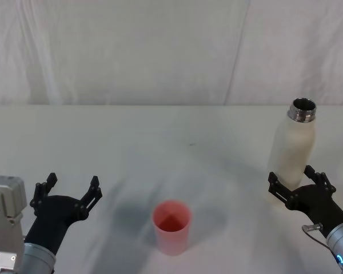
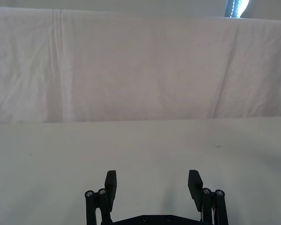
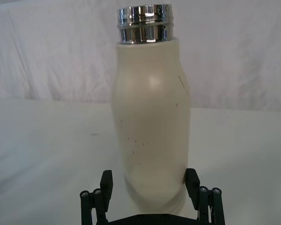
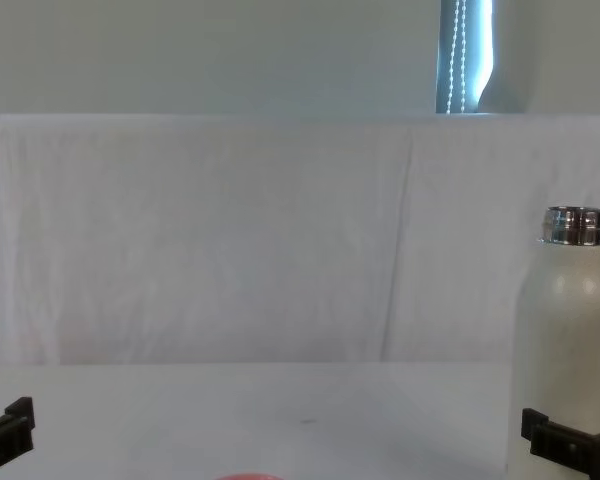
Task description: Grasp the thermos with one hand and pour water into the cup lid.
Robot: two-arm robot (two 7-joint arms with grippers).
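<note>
Head view: thermos [image 1: 293, 145] upright at table [image 1: 160, 131] right, base between the spread fingers of the right gripper [image 1: 300, 184]; cup lid [image 1: 172, 226] centre-front; left gripper [image 1: 68, 192] spread, idle at left | Right wrist view: thermos [image 3: 152, 126] between parted fingers [image 3: 106, 183], whether touching is unclear | Chest view: thermos [image 4: 570, 330] at right.

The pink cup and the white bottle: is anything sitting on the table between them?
Nothing. In the head view the table is bare between the cup lid and the thermos; the open right claw sits at the thermos's base.

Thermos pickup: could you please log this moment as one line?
right tool: open, straddling thermos base | left tool: open, idle | cup lid: upright, centre
</note>
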